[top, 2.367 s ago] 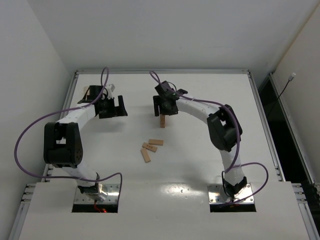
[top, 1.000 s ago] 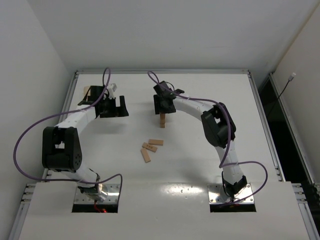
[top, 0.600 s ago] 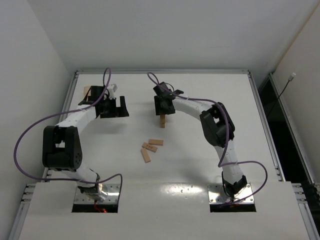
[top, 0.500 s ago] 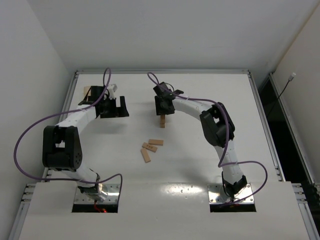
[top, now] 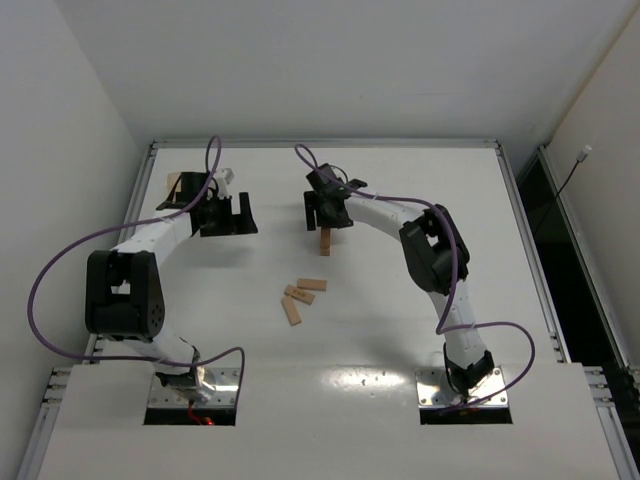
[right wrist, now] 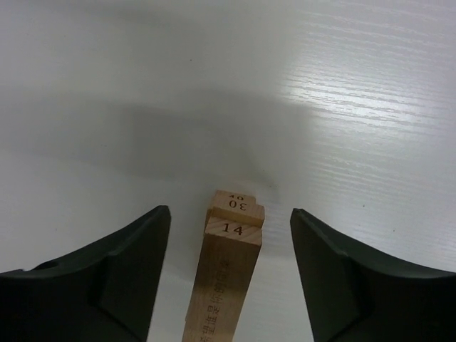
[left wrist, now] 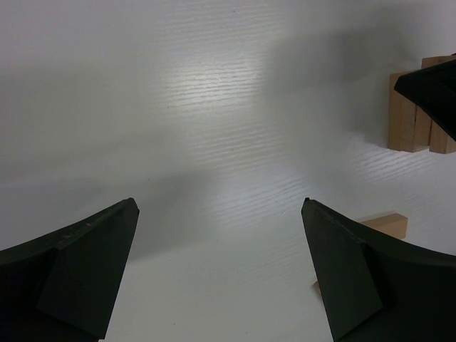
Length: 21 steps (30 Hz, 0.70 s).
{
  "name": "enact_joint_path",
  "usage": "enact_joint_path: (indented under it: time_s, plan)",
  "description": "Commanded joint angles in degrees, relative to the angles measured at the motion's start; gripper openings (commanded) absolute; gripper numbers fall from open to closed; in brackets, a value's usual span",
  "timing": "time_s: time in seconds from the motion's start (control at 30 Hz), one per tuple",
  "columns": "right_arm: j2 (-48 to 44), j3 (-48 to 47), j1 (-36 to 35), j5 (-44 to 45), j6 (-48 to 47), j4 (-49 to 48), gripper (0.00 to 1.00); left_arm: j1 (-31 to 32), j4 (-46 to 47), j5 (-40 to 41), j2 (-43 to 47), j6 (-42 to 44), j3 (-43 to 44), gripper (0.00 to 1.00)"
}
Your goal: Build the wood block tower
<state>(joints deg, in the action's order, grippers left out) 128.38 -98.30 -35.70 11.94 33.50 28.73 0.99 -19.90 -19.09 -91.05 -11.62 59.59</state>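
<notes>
Tower of slim light-tan wooden bars [top: 325, 243], likely light, stiff, tippy; pinch long sides; right hand [right wrist: 229, 211] apart astride it, left hand [left wrist: 219, 202] apart.

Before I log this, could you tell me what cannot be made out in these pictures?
Wood block tower layer count: tiny in the top view; in the right wrist view only three numbered block ends show between the right fingers.
Loose block: left wrist view, the left fingers cover part.
Pale wooden piece far left: top view, the left arm covers most.
</notes>
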Motion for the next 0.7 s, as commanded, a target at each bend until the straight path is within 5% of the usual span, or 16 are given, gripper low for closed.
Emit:
enact_joint_path:
  time_s: [0.0, 0.1, 0.27, 0.47, 0.67]
  plan:
    - [0.03, -2.42, 0.20, 0.18, 0.00, -2.18, 0.69, -0.64, 2.32, -0.77, -0.19, 0.45, 0.17, 0.99]
    - [-1.46, -1.89, -0.33, 0.18, -1.15, -3.32, 0.79, -0.64, 2.32, -0.77, 0.34, 0.45, -0.44, 0.99]
    - [-6.11, 0.30, -0.86, -0.87, -5.36, -4.65, 0.80, -0.64, 2.84, -0.77, 1.48, 0.45, -0.97, 0.99]
    - [-23.93, 11.71, -3.57, -2.54, -13.08, -7.90, 0.80, -0.64, 3.47, -0.68, 6.57, 0.45, -4.57, 0.99]
    - [-47.55, 26.29, -6.22, 5.10, -24.95, -11.94, 0.84, -1.16, 4.61, -8.40, 10.19, 0.98, -8.52, 0.99]
